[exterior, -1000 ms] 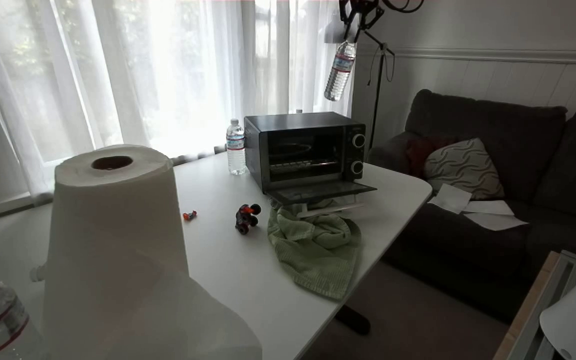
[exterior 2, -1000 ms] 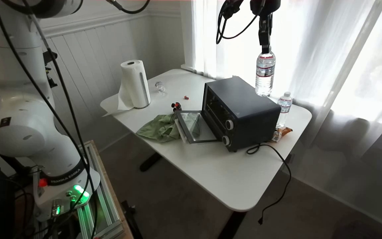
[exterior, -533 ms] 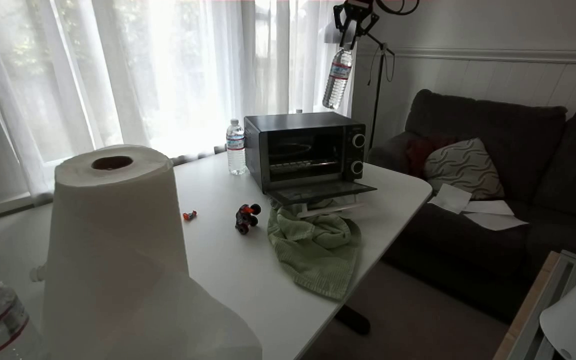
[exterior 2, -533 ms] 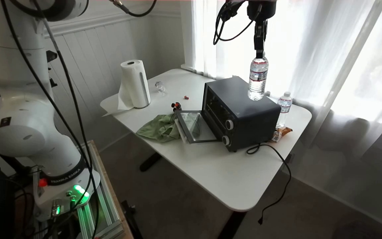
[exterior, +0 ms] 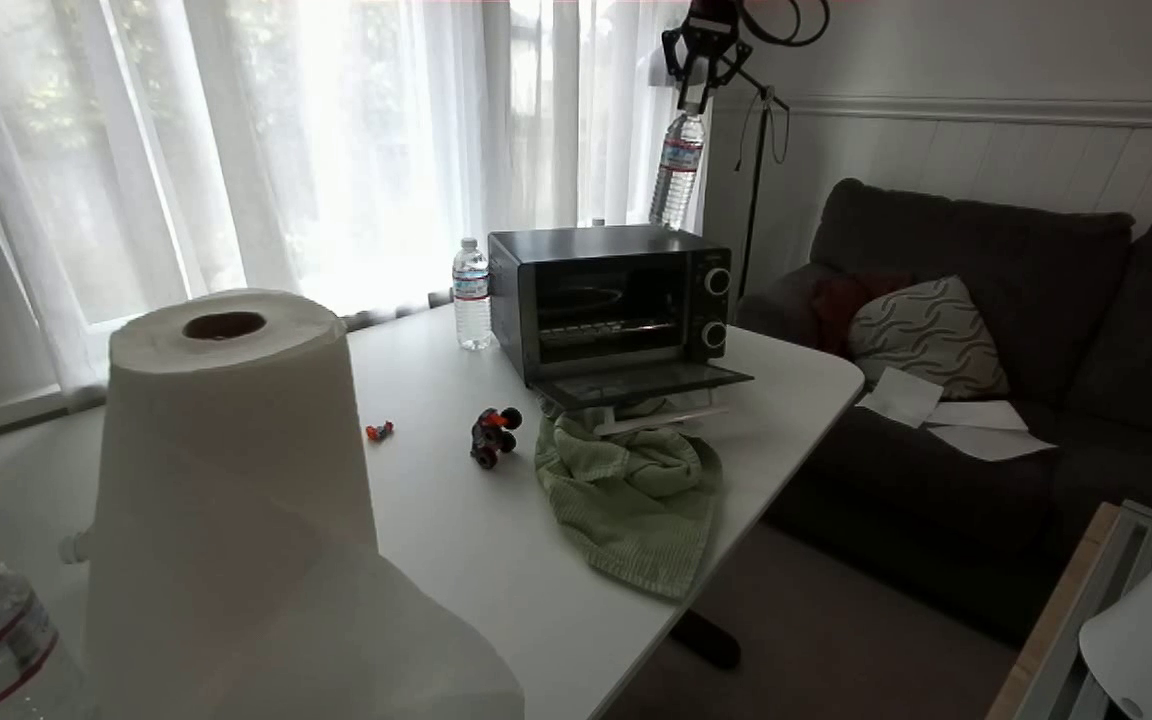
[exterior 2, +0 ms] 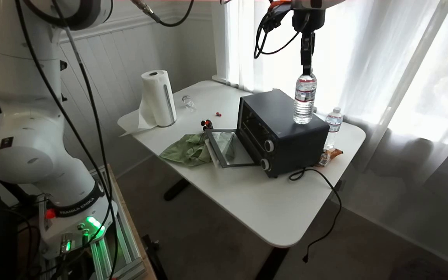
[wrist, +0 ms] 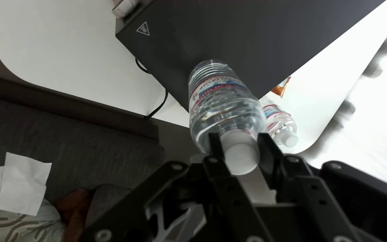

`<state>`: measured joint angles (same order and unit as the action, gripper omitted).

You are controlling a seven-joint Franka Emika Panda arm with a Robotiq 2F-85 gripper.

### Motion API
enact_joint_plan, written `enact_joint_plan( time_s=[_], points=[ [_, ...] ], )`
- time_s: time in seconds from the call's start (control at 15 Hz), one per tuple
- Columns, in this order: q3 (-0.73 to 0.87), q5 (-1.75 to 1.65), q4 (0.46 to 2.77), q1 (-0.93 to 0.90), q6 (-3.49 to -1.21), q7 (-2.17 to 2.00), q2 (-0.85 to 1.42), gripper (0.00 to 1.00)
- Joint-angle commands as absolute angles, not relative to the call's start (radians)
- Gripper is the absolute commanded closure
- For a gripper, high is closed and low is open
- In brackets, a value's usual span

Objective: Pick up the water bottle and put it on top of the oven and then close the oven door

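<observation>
Evidently the gripper (wrist: pixel 240 144) has charge of the water bottle (exterior 2: pixel 305 99): its jaws are clenched round the capped end from both sides, as the wrist view shows. I take that high hold to be deliberate. The whole body hangs below the jaws, so the base can meet a surface while the jaws are well above it. The bottle leans a little rather than hanging plumb, which a narrow pinch at one end would readily allow.

Beneath the jaws lies the flat top of the oven (exterior 2: pixel 280 120), towards its back edge at the knob end. The base is either just over that top or resting on it; I cannot tell which. Letting go would, I judge, call for the base to sit level first, since the edge close by leaves little room for a topple.

Lower than the jaws, just behind the oven, another bottle (wrist: pixel 275 122) stands on the table (exterior 2: pixel 247 194); it seems no part of this job. The door (exterior: pixel 641 382) is down, well below the jaws and out in front of the oven, with a green cloth (exterior: pixel 631 490) partly under it. Closing it looks like the later step, once the jaws are free.
</observation>
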<state>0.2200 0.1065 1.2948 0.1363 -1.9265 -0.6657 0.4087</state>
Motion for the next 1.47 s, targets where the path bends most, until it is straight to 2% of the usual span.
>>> enact_joint_plan(
  time_s=[0.0, 0.07, 0.47, 0.53, 1.0, 1.4],
  points=[
    [0.226, 0.086, 1.244, 0.128, -1.907, -0.692, 0.427, 0.44],
    [0.226, 0.086, 1.246, 0.128, -1.908, -0.691, 0.427, 0.43],
    [0.217, 0.093, 1.314, 0.126, -1.935, -0.638, 0.350, 0.02],
    [0.215, 0.091, 1.344, 0.123, -1.944, -0.621, 0.329, 0.00],
    [0.194, -0.012, 1.657, 0.090, -2.044, -0.399, 0.159, 0.00],
    [0.151, -0.044, 1.952, 0.090, -2.237, -0.237, 0.021, 0.00]
  ],
)
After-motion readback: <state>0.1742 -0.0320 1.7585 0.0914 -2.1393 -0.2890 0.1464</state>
